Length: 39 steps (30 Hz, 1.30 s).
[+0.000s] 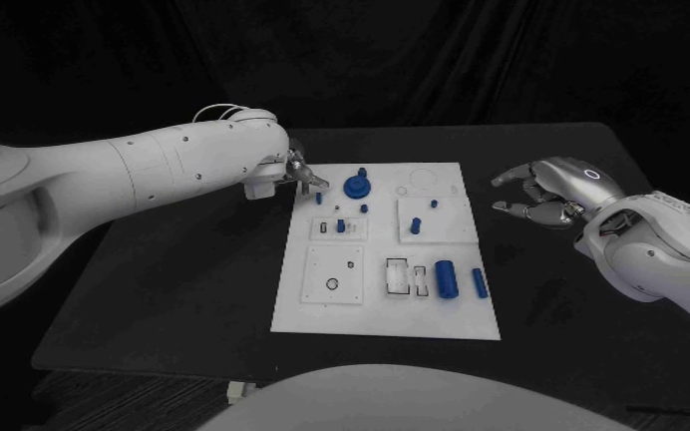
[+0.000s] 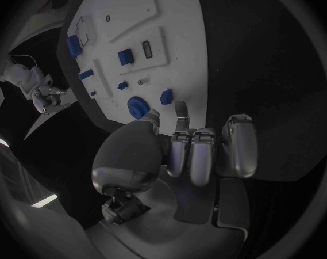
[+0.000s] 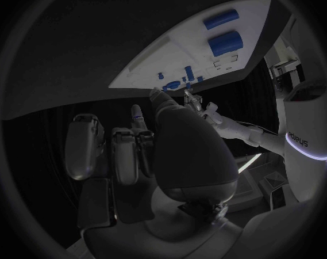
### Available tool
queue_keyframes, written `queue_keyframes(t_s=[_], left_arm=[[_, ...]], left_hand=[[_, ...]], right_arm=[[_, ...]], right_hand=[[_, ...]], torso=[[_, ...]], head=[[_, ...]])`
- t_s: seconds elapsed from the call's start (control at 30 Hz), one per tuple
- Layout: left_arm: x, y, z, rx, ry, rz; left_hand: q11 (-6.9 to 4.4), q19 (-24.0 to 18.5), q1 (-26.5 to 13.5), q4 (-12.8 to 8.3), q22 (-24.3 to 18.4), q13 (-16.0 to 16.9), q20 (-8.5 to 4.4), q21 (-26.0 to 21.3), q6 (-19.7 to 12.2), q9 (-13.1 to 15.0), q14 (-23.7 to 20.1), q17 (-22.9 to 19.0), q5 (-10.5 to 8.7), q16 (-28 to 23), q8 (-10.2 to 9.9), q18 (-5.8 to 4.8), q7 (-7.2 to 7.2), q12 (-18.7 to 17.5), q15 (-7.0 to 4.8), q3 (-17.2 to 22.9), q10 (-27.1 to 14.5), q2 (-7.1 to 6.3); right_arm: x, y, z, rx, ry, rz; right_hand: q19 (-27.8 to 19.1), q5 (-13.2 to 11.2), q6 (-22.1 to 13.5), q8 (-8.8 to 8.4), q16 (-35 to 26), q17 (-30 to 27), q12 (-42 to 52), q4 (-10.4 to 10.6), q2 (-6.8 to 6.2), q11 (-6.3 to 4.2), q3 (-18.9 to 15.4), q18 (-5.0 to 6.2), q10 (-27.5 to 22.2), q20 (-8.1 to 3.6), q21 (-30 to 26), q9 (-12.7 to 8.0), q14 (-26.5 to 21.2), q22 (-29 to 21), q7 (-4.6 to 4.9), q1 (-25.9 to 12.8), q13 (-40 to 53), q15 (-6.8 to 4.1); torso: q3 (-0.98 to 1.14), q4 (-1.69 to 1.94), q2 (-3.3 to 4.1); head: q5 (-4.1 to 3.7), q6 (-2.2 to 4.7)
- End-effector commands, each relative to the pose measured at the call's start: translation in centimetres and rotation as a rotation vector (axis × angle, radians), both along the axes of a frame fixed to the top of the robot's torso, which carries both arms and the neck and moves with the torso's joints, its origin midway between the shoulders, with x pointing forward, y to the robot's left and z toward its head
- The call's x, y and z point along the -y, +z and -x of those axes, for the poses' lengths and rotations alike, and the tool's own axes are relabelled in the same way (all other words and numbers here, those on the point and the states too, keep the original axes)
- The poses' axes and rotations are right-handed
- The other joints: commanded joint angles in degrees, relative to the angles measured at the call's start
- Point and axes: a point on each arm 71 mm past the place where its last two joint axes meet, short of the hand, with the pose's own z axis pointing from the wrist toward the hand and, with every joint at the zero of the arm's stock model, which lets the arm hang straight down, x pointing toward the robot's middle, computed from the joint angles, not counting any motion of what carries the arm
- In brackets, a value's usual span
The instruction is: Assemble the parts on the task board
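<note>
board: white rectangular plastic task board (image 1: 319, 311) flat mid-table on black table (image 1: 172, 291); recessed pockets and outlines across it
parts: small blue plastic pieces spread over board; round blue disc with stub on top (image 1: 358, 188) near far-left corner; short blue peg (image 1: 319, 197) just beside left hand; blue peg mid-board (image 1: 416, 224); two blue cylinders, fat one (image 1: 448, 278) and slim one (image 1: 479, 283), lying side by side near right-front edge
left hand: silver many-fingered left hand (image 1: 295, 172) hovering at far-left corner of board, fingers curled in, thumb toward disc; nothing seen between fingertips, likely closed on nothing
right hand: silver right hand (image 1: 549, 192) off board's right edge, above table, well apart from parts; fingers curled loosely and apart, holding nothing
handling: judged light, rigid, smooth moulded plastic; likely slick against metal fingers; not fragile; cylinders apt to roll if nudged
grasp: pinch pegs across the shaft; take disc by raised stub or across rim; cylinders across the diameter at mid-length
risk: small parts easily knocked or dropped from a loose pinch
</note>
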Motion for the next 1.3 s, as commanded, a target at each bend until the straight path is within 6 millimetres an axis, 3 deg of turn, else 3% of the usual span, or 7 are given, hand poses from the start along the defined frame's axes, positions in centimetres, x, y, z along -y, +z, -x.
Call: queue_keyframes(t_s=[0.03,0.3,0.57,1.03,1.17,1.23,1.3], left_arm=[[0.3,-0.2,0.2,-0.017,-0.025,0.005],[0.5,-0.4,0.3,-0.033,-0.038,0.005],[0.9,-0.7,0.4,-0.043,-0.052,0.009],[1.2,-0.9,0.4,-0.038,-0.062,0.024],[1.3,-0.9,0.4,-0.034,-0.066,0.03],[1.3,-0.9,0.4,-0.031,-0.069,0.035],[1.4,-0.9,0.4,-0.028,-0.071,0.038]], left_hand=[[0.49,-0.4,0.5,-0.2,6.3,15.0,0.19,-0.3,-0.5,0.1,6.1,15.1,0.1,0.2,0.2,-0.48,0.03,0.2,0.45,-0.2,6.1,0.4],[0.66,-0.7,1.4,-0.6,6.2,15.0,0.38,-0.6,-1.0,0.3,6.1,15.1,0.63,0.2,0.1,-0.39,0.18,0.2,0.62,0.0,6.1,0.83],[0.74,-0.9,2.7,-1.2,6.2,15.0,0.58,-0.9,-1.0,0.5,6.1,15.1,3.02,0.2,-0.1,-0.31,0.23,0.2,0.74,0.1,6.1,1.24],[0.88,-1.2,3.5,-1.7,6.1,15.0,0.69,-1.4,-1.6,0.2,6.1,15.1,5.02,0.2,-1.0,-0.21,0.41,0.2,0.85,0.2,6.1,1.34],[0.96,-1.4,4.2,-2.1,6.2,15.0,0.78,-1.6,-1.6,-0.1,6.1,15.1,7.31,0.2,-1.6,-0.17,0.48,0.2,0.94,0.5,6.1,1.48],[0.86,-1.4,5.7,-3.2,6.2,15.0,0.76,-1.8,-1.5,-0.4,6.1,15.1,11.02,0.2,-2.2,-0.14,0.33,0.2,0.88,1.4,6.1,1.61],[0.8,-1.4,6.3,-3.6,6.3,15.0,0.73,-1.9,-1.4,-0.5,6.1,15.1,12.36,0.2,-2.4,-0.13,0.24,0.2,0.84,1.8,6.1,1.55]], right_arm=[[0.0,-0.1,0.0,0.002,-0.002,-0.001],[-0.1,-0.1,0.0,0.003,-0.001,-0.001],[0.0,-0.2,0.0,0.002,-0.001,0.0],[0.0,-0.2,0.0,0.0,-0.003,0.001],[0.0,-0.2,0.0,-0.001,-0.003,0.001],[0.0,-0.2,0.0,-0.001,-0.003,0.002],[0.0,-0.2,0.0,-0.002,-0.003,0.002]], right_hand=[[0.0,0.0,0.5,0.22,0.1,15.1,0.1,0.0,-0.2,0.4,-0.2,0.15,5.9,0.45,-0.2,-0.1,5.9,10.7,-0.04,-0.5,15.1,0.45],[0.0,0.2,0.6,0.21,0.1,15.1,0.1,-0.1,-0.22,0.44,-0.2,0.14,5.9,0.48,-0.1,-0.1,5.9,10.7,-0.01,-0.5,15.1,0.47],[0.0,0.2,0.6,0.21,0.1,15.1,0.1,-0.1,-0.22,0.44,-0.2,0.14,5.9,0.48,-0.1,-0.1,5.9,10.7,-0.01,-0.5,15.1,0.47],[0.0,0.2,0.7,0.22,0.1,15.1,0.1,-0.1,-0.22,0.46,-0.2,0.15,5.9,0.5,-0.2,-0.1,5.9,10.7,0.02,-0.5,15.1,0.5],[0.0,0.2,0.7,0.22,0.1,15.1,0.1,-0.1,-0.22,0.46,-0.2,0.15,5.9,0.5,-0.2,-0.1,5.9,10.7,0.02,-0.5,15.1,0.5],[0.0,0.2,0.7,0.22,0.1,15.1,0.1,-0.1,-0.22,0.46,-0.2,0.15,5.9,0.5,-0.2,-0.1,5.9,10.7,0.02,-0.5,15.1,0.5],[0.0,0.2,0.7,0.22,0.1,15.1,0.1,-0.1,-0.22,0.46,-0.2,0.15,5.9,0.5,-0.2,-0.1,5.9,10.7,0.02,-0.5,15.1,0.5]], torso=[[0.01,0.08,0.02],[-0.04,0.09,0.03],[-0.05,0.17,0.09],[-0.08,0.08,0.05],[-0.07,0.0,0.03],[-0.05,0.07,0.04],[-0.03,0.1,0.04]], head=[[-0.04,-0.01],[0.02,-0.01],[-0.26,-0.01],[-0.48,-0.01],[-0.47,-0.01],[-0.5,-0.01],[-0.56,-0.01]])
